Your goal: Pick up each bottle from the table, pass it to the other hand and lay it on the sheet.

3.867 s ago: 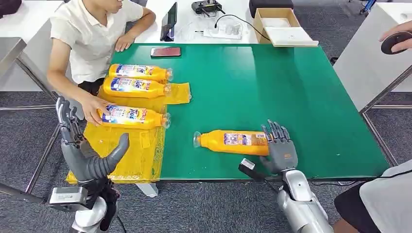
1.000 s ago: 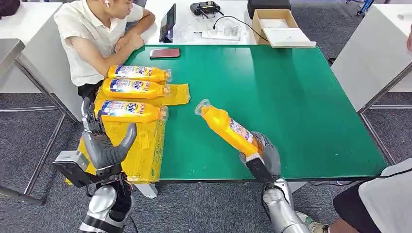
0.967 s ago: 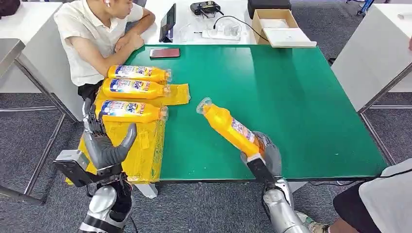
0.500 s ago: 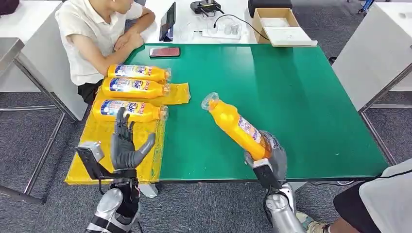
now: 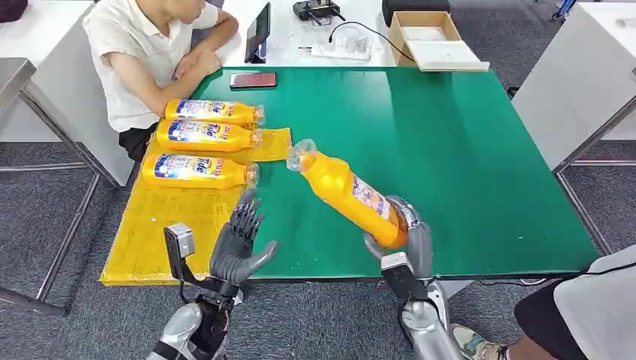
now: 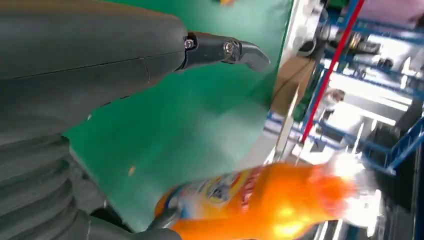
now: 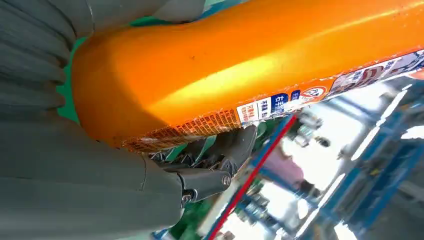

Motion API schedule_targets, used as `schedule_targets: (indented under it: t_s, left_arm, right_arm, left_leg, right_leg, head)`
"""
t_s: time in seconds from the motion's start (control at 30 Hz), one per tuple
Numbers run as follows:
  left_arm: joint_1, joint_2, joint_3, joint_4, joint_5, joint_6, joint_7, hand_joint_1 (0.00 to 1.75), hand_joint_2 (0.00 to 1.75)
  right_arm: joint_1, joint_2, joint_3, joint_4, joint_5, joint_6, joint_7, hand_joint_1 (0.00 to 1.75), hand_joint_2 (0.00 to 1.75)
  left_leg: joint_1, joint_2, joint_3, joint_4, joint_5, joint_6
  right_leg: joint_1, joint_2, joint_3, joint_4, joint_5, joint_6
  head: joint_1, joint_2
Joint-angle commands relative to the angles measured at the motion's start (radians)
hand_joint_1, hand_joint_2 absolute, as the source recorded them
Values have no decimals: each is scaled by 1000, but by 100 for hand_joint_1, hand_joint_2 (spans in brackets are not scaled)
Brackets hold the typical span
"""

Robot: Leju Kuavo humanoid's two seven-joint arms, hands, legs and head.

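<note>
With its fingers clamped round the base, the right hand (image 5: 401,244) holds the orange bottle (image 5: 346,194) clear of the green desk (image 5: 465,150), cap end tilted toward the left side, probably so the body is offered for the handover. Left hand (image 5: 238,246) hovers near, fingers apart, palm toward the bottle, holding nothing. Beyond it, three bottles (image 5: 199,136) lie side by side on the yellow sheet (image 5: 161,225), leaving its near part bare for this one.

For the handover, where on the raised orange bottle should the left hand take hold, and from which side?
Probably the bare upper body below the clear cap. The right hand grips the orange bottle at its base, and the neck end tilts up toward the open left hand, so coming in from the robot's left looks easiest.
</note>
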Motion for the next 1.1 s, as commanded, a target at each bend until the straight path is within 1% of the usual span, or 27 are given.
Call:
schedule_targets:
  t_s: [0.03, 0.1, 0.2, 0.27, 0.3, 0.4, 0.43, 0.47, 0.73, 0.77, 0.9, 1.07, 1.1]
  left_arm:
    - [-36, 15, -43, 75, 54, -86, 5, 0, 175]
    - [-35, 12, -40, 64, 75, -106, 7, 0, 175]
    - [-40, 8, -44, 66, 116, -141, 32, 0, 175]
    - [-42, 5, -46, 67, 121, -141, 33, 0, 175]
    - [-44, 3, -47, 67, 122, -141, 32, 0, 175]
    - [-44, -12, -32, 33, 125, -131, -13, 0, 175]
    - [-44, -15, -23, 21, 119, -118, -30, 0, 175]
    - [-45, -13, -21, 14, 120, -119, -30, 0, 175]
    - [-43, -15, -12, 6, 122, -113, -35, 0, 175]
    - [-44, -15, -4, -10, 122, -112, -49, 0, 175]
    - [-40, -15, 4, -42, 122, -111, -47, 0, 175]
    - [-52, -28, 13, -19, 117, -119, -71, 0, 175]
    - [-53, -28, 13, -20, 115, -124, -74, 10, 175]
  right_arm:
    - [-38, 31, 162, 50, 3, 29, -10, 175, 175]
    - [-53, 38, 186, 90, 5, 40, -16, 175, 175]
    - [-71, 57, 215, 141, 5, 47, -25, 175, 175]
    - [-74, 66, 231, 154, 5, 52, -29, 175, 175]
    - [-76, 71, 239, 162, 7, 52, -31, 175, 175]
    - [-86, 84, 269, 205, -2, 71, -30, 175, 175]
    - [-87, 89, 272, 215, -13, 82, -31, 175, 175]
    - [-87, 91, 274, 219, -15, 84, -32, 175, 175]
    - [-89, 87, 278, 221, -20, 90, -35, 175, 175]
    - [-89, 86, 285, 227, -20, 96, -33, 175, 175]
    - [-98, 95, 305, 255, -21, 112, -35, 175, 175]
    - [-103, 107, 344, 271, -24, 135, -35, 175, 175]
    - [-103, 107, 348, 274, -26, 133, -35, 175, 175]
  left_leg:
    - [2, 2, 4, -1, -1, -3]
    - [2, 3, 5, -1, -1, -3]
    - [2, 2, 3, 0, -1, -2]
    - [2, 3, 5, -1, -1, -3]
    - [2, 2, 3, -1, -1, -2]
    - [2, 2, 4, 0, -1, -3]
    - [2, 1, 2, -1, -1, -2]
    - [2, 2, 4, -1, -1, -3]
    - [1, 1, 1, 0, 0, -1]
    - [2, 1, 3, -1, -1, -2]
    - [2, 1, 1, 0, 0, -2]
    - [2, 1, 3, -1, -1, -2]
    - [2, 1, 2, 0, -1, -2]
  right_leg:
    - [2, 0, 3, -1, -1, -3]
    - [2, 1, 4, -1, -1, -3]
    - [2, 1, 2, -1, 0, -2]
    - [2, 1, 5, -1, -1, -3]
    - [1, 1, 3, -1, 0, -2]
    - [2, 0, 4, 0, -1, -3]
    - [1, 0, 2, -1, 0, -2]
    - [2, 1, 4, -1, -1, -3]
    - [1, 0, 1, 0, 0, -1]
    - [2, 0, 3, 0, 0, -2]
    - [1, 0, 2, 0, 0, -2]
    - [2, 0, 3, 0, -1, -3]
    - [2, 0, 2, 0, 0, -2]
  head:
    - [0, 0]
    - [0, 0]
    - [0, 0]
    - [0, 0]
    - [0, 0]
    - [0, 0]
    - [0, 0]
    - [0, 0]
    - [0, 0]
    - [0, 0]
    - [0, 0]
    - [0, 0]
    - [0, 0]
